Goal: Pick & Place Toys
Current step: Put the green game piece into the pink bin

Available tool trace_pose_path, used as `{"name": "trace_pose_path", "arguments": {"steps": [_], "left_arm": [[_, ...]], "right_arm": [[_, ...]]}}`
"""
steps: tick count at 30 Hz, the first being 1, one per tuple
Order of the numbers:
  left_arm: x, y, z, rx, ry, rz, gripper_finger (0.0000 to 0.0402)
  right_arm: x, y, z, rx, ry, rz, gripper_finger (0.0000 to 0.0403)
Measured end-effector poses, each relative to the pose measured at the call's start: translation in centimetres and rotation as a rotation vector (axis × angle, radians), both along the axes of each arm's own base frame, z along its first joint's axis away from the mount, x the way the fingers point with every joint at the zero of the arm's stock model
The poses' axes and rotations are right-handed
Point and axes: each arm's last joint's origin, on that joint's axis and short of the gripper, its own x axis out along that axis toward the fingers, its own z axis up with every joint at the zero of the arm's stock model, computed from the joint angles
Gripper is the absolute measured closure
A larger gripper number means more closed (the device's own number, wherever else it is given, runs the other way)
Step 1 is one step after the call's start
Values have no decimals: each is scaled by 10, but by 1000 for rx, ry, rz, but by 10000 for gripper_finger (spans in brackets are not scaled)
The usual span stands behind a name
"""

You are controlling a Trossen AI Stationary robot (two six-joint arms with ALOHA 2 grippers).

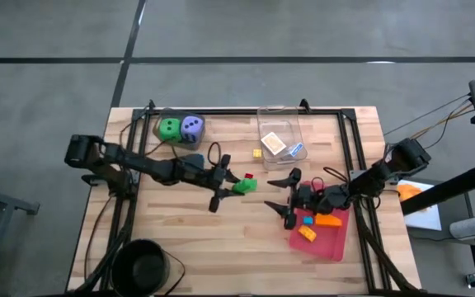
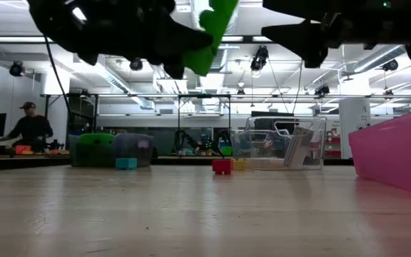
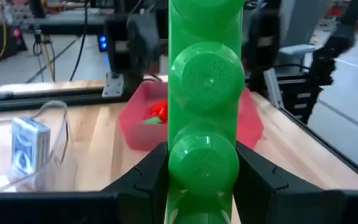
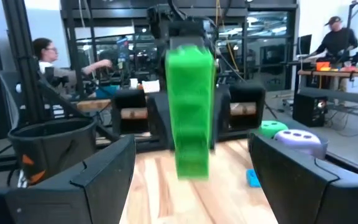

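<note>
My left gripper (image 1: 236,186) is at the table's middle, shut on a long green studded brick (image 1: 245,186), which fills the left wrist view (image 3: 202,81) and hangs high in the low view (image 2: 217,28). My right gripper (image 1: 272,195) is open and empty, facing the brick (image 4: 190,112) from the right, just left of the pink tray (image 1: 330,244). A red brick (image 1: 248,176) and a yellow brick (image 1: 256,153) lie on the table. The green die (image 1: 169,128) and the purple die (image 1: 192,126) stand at the far left. Both packets (image 1: 274,143) are in the clear box. My left gripper pinches the green brick's two long sides (image 3: 174,177) between its two fingers (image 3: 143,182), near one end. The fingers come level from the table's left and lie across the brick. The brick sticks out past the fingertips, studs toward the wrist camera, lifted clear of the table.
The pink tray holds orange (image 1: 328,220) and blue bricks. The clear box (image 1: 291,124) stands at the far middle. A small blue brick (image 2: 125,163) lies by the dice. A black round container (image 1: 143,266) sits at the near left. People are at benches in the room behind.
</note>
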Motion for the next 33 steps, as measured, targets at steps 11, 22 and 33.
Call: {"name": "trace_pose_path", "arguments": {"steps": [11,22,33], "left_arm": [[43,-9,-25,-66,-4,-21,272],[60,-22,-29,-67,6,-61,272],[56,-22,-37,-42,49,-56,272]], "right_arm": [[6,-2,1,-4,11,-17,91],[19,1,-10,-14,52,-33,104],[28,7,-19,-57,83,-28,274]]}}
